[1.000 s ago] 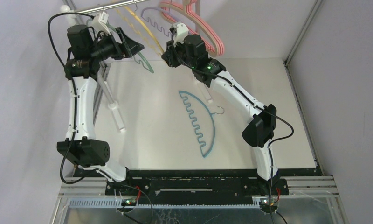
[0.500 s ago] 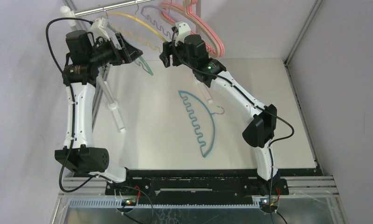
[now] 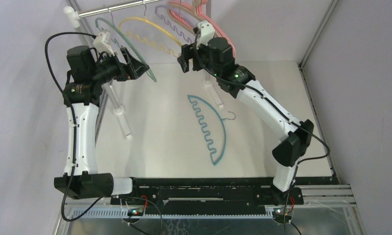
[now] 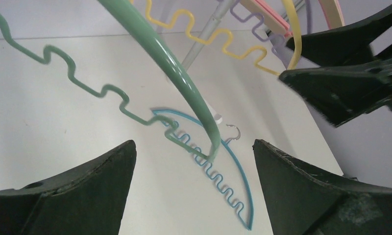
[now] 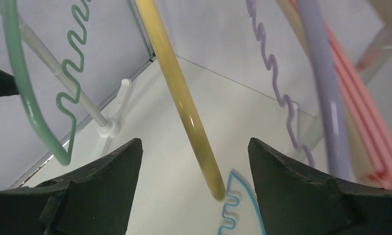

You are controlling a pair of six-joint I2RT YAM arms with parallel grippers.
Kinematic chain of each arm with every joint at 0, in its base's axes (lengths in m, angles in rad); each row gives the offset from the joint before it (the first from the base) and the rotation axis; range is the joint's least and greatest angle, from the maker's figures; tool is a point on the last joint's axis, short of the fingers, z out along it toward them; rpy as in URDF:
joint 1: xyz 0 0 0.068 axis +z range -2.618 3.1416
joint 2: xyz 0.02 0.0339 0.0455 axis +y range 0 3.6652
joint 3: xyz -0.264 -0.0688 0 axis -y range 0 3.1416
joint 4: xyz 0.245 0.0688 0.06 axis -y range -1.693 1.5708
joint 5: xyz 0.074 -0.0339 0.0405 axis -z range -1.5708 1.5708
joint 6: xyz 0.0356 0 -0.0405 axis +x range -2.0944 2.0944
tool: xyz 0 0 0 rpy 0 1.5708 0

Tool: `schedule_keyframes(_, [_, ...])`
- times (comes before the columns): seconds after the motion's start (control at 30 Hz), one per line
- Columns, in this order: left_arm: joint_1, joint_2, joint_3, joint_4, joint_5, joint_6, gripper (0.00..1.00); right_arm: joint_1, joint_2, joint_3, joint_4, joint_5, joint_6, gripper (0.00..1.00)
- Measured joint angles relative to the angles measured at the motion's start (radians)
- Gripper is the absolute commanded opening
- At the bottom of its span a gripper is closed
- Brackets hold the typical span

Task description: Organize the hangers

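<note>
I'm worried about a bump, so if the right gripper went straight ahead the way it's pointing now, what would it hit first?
Most likely the yellow hanger: its bar hangs dead ahead, between the open jaws of the right gripper. Depth is hard to judge, but nothing looks nearer.

Robotics lab test cell: a left arm point(image 3: 81, 132) and a right arm point(image 3: 267, 105), white with black joints, stand bolted to a black mounting bar point(image 3: 204, 188) at the near edge of a bare white surface point(image 3: 282, 98). Plain pale panels point(image 3: 370, 98) and aluminium frame posts point(image 3: 317, 34) box it in. Loose black cables point(image 3: 61, 33) and a slotted wiring duct point(image 3: 184, 214) run exposed. Coloured plastic hangers point(image 3: 135, 18) hang from a silver rail point(image 3: 110, 8).
</note>
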Motion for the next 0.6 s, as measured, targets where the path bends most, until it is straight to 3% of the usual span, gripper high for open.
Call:
schedule_keyframes(0.43, [0.0,-0.207,-0.238,0.021,-0.008,-0.005,0.94,0.032,-0.317,-0.257,-0.007,0.063,-0.045,0.85])
schedule_keyframes(0.6, [0.0,-0.319,-0.393,0.041,-0.026,-0.01,0.92,0.079,-0.486,-0.487,-0.039,0.102,-0.01,0.79])
